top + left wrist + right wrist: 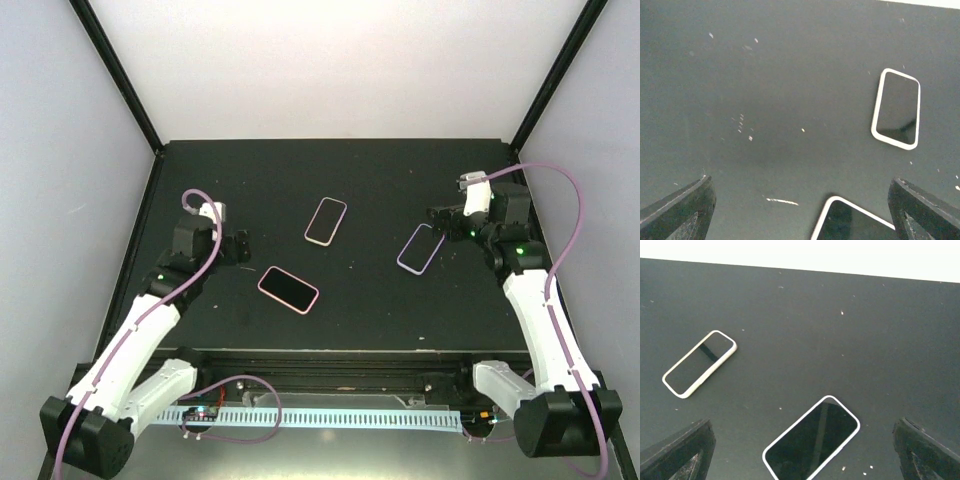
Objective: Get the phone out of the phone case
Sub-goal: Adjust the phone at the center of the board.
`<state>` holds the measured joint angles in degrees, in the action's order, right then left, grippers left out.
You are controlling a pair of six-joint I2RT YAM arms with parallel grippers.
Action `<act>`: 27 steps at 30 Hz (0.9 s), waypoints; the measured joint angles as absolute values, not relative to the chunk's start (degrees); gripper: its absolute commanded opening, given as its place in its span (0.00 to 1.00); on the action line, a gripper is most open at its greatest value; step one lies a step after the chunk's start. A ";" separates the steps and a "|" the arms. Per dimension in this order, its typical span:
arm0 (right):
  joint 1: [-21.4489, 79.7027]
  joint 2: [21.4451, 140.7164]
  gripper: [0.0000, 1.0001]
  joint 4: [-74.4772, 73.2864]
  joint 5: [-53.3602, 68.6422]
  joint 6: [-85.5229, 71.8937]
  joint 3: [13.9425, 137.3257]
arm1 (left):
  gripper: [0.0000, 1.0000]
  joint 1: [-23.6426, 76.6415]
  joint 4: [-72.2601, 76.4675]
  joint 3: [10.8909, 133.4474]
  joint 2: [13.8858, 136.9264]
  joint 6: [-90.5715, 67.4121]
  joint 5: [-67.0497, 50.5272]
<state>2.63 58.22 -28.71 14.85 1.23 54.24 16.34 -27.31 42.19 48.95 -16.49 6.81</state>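
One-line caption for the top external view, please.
Left gripper open beside the pink-cased phone, right gripper open by the lavender-cased phone, a third cased phone between them on the black table.

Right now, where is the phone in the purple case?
In the top view, the purple-cased phone lies flat on the right side of the table, just in front of the right end effector.
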 measured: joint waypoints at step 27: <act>0.23 106.83 1.00 -57.32 7.90 10.41 78.15 | 0.99 31.24 -29.56 44.53 61.63 -20.14 -11.31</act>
<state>0.23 106.83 -57.32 7.90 10.41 78.15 31.24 -29.56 44.53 61.63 -20.14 -11.31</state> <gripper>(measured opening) 0.995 0.990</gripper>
